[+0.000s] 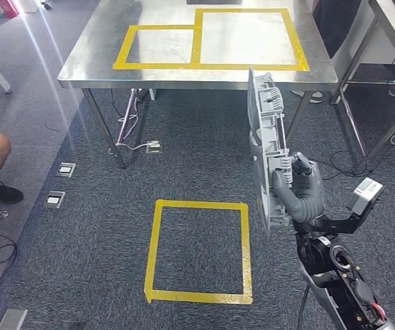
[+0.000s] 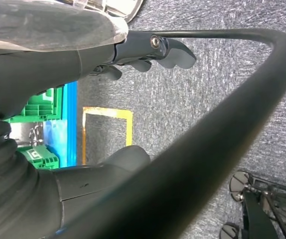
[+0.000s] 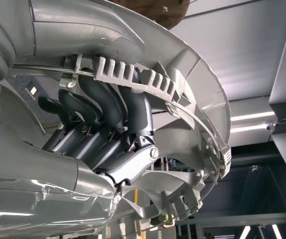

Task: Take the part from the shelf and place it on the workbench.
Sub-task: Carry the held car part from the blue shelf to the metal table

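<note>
right hand (image 1: 303, 194), low at the frame's right, grips one grey ribbed part (image 1: 266, 148) held upright on edge, one steel workbench (image 1: 96, 51) with two yellow taped boxes across the top, one taped square (image 1: 200, 251) on carpet below centre, left hand (image 2: 134, 57) unclear.

The part (image 1: 266, 151), a long grey moulded plastic piece with ribs and a toothed rail, stands nearly upright on its long axis at about four o'clock in the head view, held off the floor, its top end overlapping the steel workbench's (image 1: 107, 48) near edge
</note>
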Tool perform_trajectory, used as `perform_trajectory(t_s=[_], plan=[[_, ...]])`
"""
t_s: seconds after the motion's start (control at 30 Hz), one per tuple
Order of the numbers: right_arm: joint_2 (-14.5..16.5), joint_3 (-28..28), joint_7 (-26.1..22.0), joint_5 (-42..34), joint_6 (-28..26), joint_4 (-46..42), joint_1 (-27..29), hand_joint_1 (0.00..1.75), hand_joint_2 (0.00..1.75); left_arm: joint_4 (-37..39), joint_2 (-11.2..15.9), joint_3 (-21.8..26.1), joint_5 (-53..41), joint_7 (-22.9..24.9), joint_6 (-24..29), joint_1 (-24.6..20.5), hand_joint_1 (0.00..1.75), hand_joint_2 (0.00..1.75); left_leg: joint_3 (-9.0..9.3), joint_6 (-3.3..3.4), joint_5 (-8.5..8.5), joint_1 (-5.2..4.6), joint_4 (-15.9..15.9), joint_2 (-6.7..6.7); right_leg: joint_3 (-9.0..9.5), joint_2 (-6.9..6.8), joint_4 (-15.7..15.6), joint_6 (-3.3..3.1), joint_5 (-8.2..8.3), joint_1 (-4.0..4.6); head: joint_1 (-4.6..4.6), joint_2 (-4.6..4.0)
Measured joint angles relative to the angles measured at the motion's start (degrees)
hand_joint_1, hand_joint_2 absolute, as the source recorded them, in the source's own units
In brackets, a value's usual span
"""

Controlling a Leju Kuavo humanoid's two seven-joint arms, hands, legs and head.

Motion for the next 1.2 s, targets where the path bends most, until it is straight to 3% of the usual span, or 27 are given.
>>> perform_trajectory(t_s=[0.87, 1.0, 1.07, 1.13, 1.2], plan=[[0.0, 0.1, -0.4, -0.1, 0.4, 0.0, 0.6, 1.75, 1.75, 0.0, 0.7, 0.0, 0.1, 0.0, -0.7, 0.0, 0.00, 1.75, 0.00, 0.00, 0.00, 0.00, 0.0, 0.00, 0.02, -0.01, 0.0, 0.00, 0.00, 0.00, -0.02, 0.00], [0.0, 0.0, -0.7, -0.1, 0.4, 0.0, 0.7, 1.75, 1.75, 0.0, 0.9, -0.1, 0.1, 0.0, -0.7, 0.0, 0.00, 1.75, -0.05, 0.87, -0.27, -0.26, 0.3, -0.01, 0.18, 0.01, -0.5, 0.53, 0.18, -0.33, -0.27, 0.00], [0.0, 0.0, -0.8, -0.1, 0.4, -0.1, 0.8, 1.75, 1.75, 0.0, 0.9, -0.1, 0.1, 0.0, -0.7, -0.1, 0.00, 1.75, 0.89, 1.40, 0.23, 0.16, -1.3, 0.20, 0.26, -0.13, -0.5, 0.84, -0.03, -0.15, -0.54, 0.00], [0.0, 0.0, -0.9, -0.1, 0.4, -0.3, 0.8, 1.75, 1.75, 0.0, 0.9, -0.1, 0.1, 0.0, -0.8, -0.1, 0.00, 1.75, 2.12, 1.65, 0.75, 0.67, -3.0, 0.52, -1.31, -0.36, 3.2, 1.13, -2.10, -0.03, -0.18, 0.00], [0.0, 0.0, -1.0, -0.1, 0.5, -0.3, 0.9, 1.75, 1.75, 0.0, 0.9, -0.2, 0.1, 0.0, -0.9, -0.1, 0.00, 1.75, 2.61, 1.65, 0.62, 0.75, -3.2, 0.73, -5.24, -0.45, 11.2, 1.60, -5.58, -0.34, 0.42, 0.00]])
